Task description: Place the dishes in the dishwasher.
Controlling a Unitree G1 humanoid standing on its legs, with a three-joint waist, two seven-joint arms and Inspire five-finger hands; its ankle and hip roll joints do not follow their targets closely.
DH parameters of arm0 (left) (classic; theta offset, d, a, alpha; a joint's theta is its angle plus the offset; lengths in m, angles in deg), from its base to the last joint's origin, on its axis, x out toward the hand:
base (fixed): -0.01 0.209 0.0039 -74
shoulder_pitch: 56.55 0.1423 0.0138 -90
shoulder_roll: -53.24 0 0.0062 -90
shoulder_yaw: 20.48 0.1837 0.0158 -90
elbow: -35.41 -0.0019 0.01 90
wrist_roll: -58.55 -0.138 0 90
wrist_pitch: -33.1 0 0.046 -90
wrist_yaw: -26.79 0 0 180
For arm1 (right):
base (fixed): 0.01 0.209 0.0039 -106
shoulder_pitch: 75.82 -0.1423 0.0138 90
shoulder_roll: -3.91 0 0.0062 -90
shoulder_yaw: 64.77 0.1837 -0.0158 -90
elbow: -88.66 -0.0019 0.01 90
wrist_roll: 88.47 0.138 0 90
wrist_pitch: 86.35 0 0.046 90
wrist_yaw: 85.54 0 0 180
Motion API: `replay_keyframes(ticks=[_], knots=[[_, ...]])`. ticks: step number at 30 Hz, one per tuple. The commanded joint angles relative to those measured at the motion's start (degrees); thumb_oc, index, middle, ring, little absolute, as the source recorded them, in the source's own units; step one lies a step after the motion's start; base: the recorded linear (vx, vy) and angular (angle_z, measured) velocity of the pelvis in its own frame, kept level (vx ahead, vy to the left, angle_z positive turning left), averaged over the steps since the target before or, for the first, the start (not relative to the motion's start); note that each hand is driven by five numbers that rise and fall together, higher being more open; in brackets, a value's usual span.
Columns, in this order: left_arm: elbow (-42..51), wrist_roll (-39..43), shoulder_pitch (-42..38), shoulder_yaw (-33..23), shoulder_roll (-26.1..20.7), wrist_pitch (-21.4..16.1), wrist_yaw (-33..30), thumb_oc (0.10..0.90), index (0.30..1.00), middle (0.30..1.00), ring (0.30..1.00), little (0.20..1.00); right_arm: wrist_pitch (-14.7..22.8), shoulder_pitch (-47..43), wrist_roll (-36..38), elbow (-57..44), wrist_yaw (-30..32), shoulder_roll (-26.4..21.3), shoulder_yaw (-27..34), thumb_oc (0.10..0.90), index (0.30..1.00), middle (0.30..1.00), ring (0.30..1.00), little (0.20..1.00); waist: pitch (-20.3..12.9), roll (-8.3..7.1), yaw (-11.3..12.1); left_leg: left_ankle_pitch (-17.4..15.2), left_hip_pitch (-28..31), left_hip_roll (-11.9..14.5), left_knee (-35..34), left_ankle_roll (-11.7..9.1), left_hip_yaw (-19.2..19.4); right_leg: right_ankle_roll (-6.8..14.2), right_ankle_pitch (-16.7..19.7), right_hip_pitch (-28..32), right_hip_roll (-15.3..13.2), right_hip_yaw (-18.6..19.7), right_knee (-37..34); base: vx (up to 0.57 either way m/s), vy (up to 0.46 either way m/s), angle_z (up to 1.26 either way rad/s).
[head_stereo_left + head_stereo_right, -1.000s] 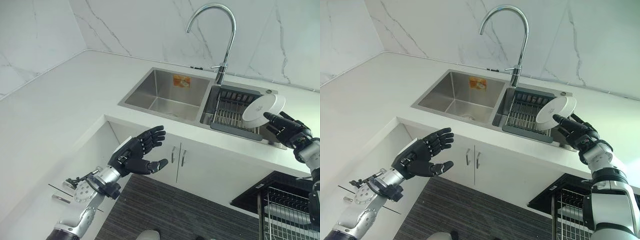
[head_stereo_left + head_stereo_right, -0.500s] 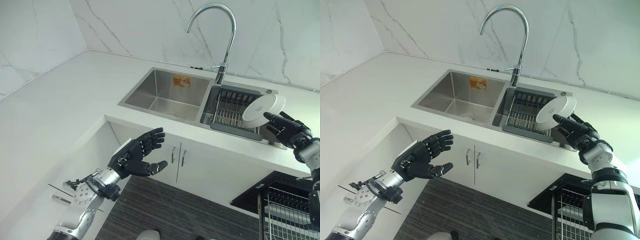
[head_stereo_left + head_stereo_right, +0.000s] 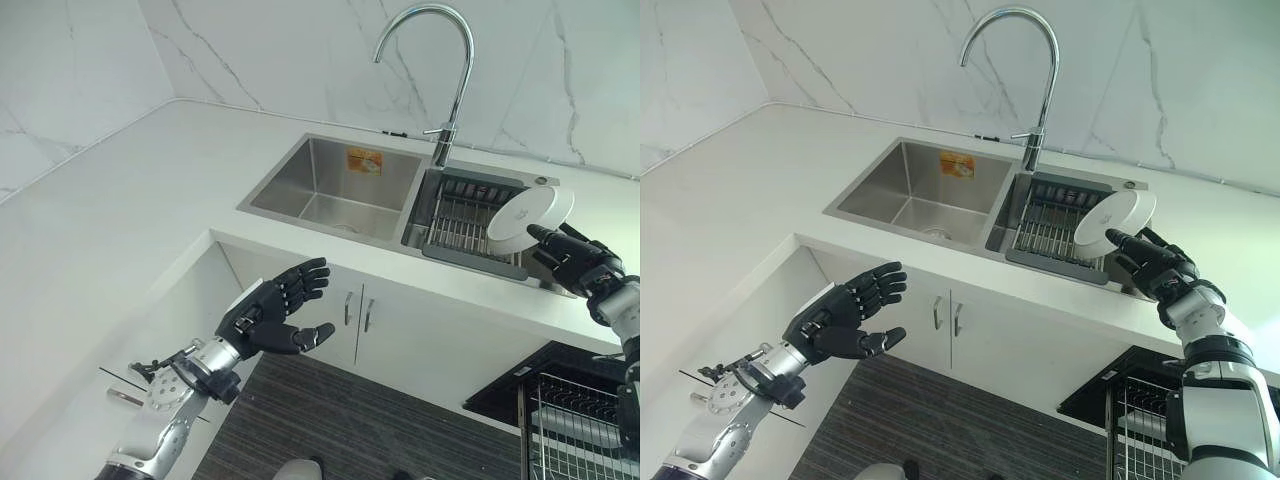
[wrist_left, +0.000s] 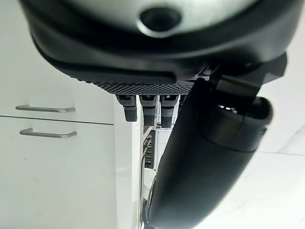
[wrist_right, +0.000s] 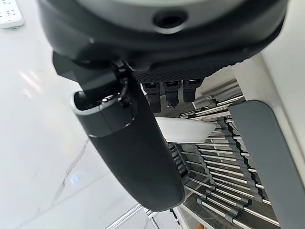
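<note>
White plate (image 3: 530,220) at right-centre of frame, tilted on edge, in the dark drying rack (image 3: 465,225) in the sink's right basin. Right hand still open around its lower rim, thumb one side, fingers the other; rim visible between thumb and fingertips in right wrist view (image 5: 186,130). Plate still standing in the rack.

Step in hand, prob.: pick-up from rack, just before the grasp. Plate not yet near dishwasher basket (image 3: 580,420) at lower right corner, under the counter edge.

Next move calls for: close hand on rim, lift clear of rack wires, swing down and right past counter lip, keep pinch firm since grip will be on rim only, then slot into basket.

Left hand (image 3: 270,312) at lower left-centre, fingers spread, holding nothing, in front of cabinet doors (image 3: 400,340). Faucet (image 3: 440,70) upper centre, left basin (image 3: 335,185) bare.
</note>
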Motion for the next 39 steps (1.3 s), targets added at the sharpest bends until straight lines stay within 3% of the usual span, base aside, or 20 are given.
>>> replay_keyframes(ticks=[1,14,39], knots=[[9.57,4.16,-1.86,-3.37,-1.83,-4.28,0.01,0.8,0.9,0.9,0.9,0.9,4.01,-7.38,3.44,-0.94,-2.46,-5.55,-0.59,0.8,0.9,0.9,0.9,0.9,-3.03,-0.02,1.3,-6.58,0.34,7.02,5.77,-5.29,3.55,3.53,-6.11,2.17,-0.54,2.8,0.57,0.04,-0.004,0.03],[9.37,3.9,-1.16,-3.33,-1.74,-4.25,0.03,0.8,0.9,0.9,0.9,0.9,4.55,-7.11,3.3,-1.12,-2.49,-5.81,-0.45,0.8,0.9,0.9,0.9,0.9,-2.88,-0.15,1.54,-6.33,0.27,6.82,5.77,-5.18,2.83,3.11,-6.33,2.76,-0.32,2.66,0.57,0.06,-0.008,0.03],[9.33,3.02,0.42,-2.85,-1.08,-3.81,-0.79,0.8,0.9,0.9,0.9,0.9,9.06,-10.76,2.9,-0.64,1.11,-5.96,-1.5,0.8,0.9,0.9,0.9,0.9,-2.77,0.16,2.97,-5.24,-0.69,6.99,5.77,-5.85,1.41,2.5,-6.94,3.16,0.03,1.99,0.57,0.01,-0.003,0.02]])
